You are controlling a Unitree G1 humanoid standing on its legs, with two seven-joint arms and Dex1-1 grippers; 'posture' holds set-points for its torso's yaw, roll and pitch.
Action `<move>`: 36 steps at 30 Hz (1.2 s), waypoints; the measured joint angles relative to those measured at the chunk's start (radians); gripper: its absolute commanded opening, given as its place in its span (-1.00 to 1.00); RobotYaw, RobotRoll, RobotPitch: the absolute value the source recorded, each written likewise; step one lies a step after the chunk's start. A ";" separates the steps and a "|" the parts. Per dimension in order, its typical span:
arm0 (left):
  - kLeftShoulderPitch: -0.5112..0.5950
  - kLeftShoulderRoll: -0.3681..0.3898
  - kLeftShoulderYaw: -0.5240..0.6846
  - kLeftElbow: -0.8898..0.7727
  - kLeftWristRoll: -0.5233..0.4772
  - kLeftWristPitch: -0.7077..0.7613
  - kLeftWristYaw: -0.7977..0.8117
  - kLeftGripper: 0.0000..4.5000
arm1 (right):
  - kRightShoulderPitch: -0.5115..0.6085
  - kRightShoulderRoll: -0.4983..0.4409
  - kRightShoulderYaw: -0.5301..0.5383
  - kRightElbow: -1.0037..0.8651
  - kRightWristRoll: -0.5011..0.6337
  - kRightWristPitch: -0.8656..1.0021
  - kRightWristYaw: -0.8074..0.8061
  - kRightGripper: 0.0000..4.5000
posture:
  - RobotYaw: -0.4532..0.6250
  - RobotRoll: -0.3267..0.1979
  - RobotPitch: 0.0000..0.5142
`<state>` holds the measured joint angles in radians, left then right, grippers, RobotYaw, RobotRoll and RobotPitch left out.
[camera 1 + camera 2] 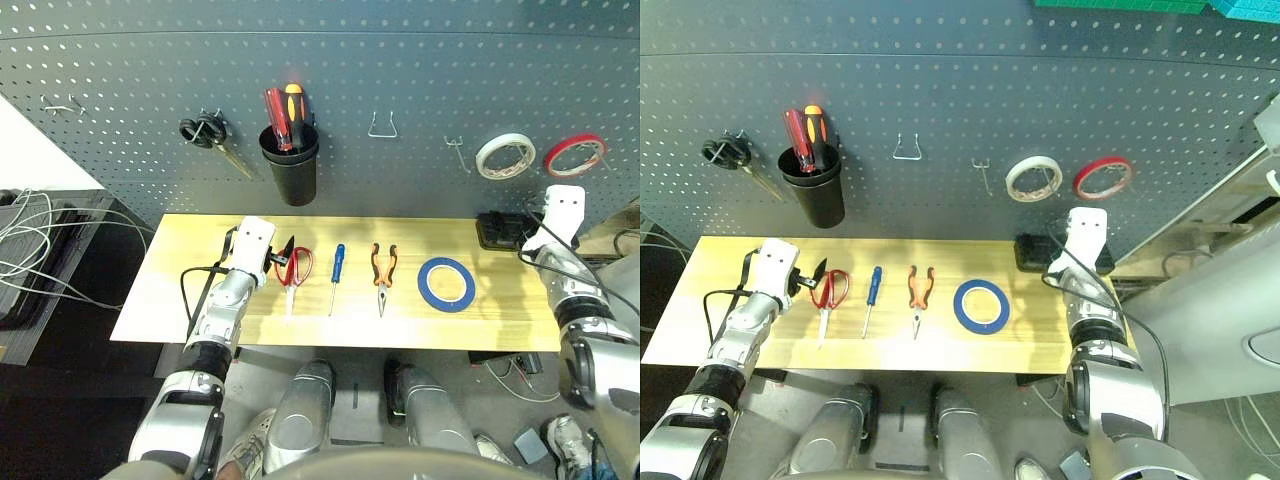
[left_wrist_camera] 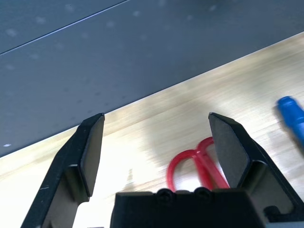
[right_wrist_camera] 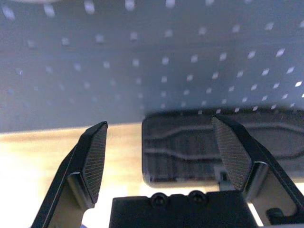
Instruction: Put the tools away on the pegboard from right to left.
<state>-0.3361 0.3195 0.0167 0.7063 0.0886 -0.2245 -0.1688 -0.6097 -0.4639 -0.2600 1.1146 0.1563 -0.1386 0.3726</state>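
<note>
Four tools lay mid-surface [image 1: 180,300]: red-handled scissors [image 1: 294,268], screwdriver [image 1: 337,276], pliers [image 1: 382,275], blue tape ring [image 1: 446,283]. Left end effector [image 2: 156,152] spread apart at scissors' nine o'clock; right end effector [image 3: 161,156] spread apart near the surface's three o'clock edge.

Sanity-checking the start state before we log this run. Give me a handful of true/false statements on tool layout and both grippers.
1. All four tools lie on the table. True: red-handled scissors, screwdriver, pliers, blue tape ring.
2. The left gripper is shut on the scissors. False: it is open and empty, with the scissor handles beyond it.
3. The blue tape ring is the rightmost tool. True.
4. The right gripper holds the tape ring. False: it is open, facing a black box by the pegboard.
5. The pliers hang on a hook. False: they lie on the table.
</note>
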 measured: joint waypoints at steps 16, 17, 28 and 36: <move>0.027 0.009 -0.103 -0.139 -0.009 0.026 -0.216 0.99 | 0.126 0.065 0.086 -0.210 -0.013 0.214 0.138 1.00 | 0.06 0.25 -0.30; 0.030 0.008 -0.122 -0.157 -0.009 0.031 -0.245 0.99 | 0.139 0.075 0.101 -0.229 -0.017 0.244 0.142 1.00 | 0.07 0.25 -0.30; 0.035 0.019 -0.269 -0.261 0.036 0.052 -0.409 0.99 | 0.147 0.088 0.181 -0.243 -0.080 0.383 0.111 1.00 | 0.14 0.25 -0.22; 0.039 0.015 -0.346 -0.277 0.061 0.053 -0.490 0.99 | 0.108 0.089 0.202 -0.148 -0.121 0.425 0.065 1.00 | 0.16 0.25 -0.23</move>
<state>-0.2976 0.3344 -0.3292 0.4296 0.1501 -0.1712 -0.6584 -0.5016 -0.3750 -0.0580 0.9662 0.0351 0.2863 0.4376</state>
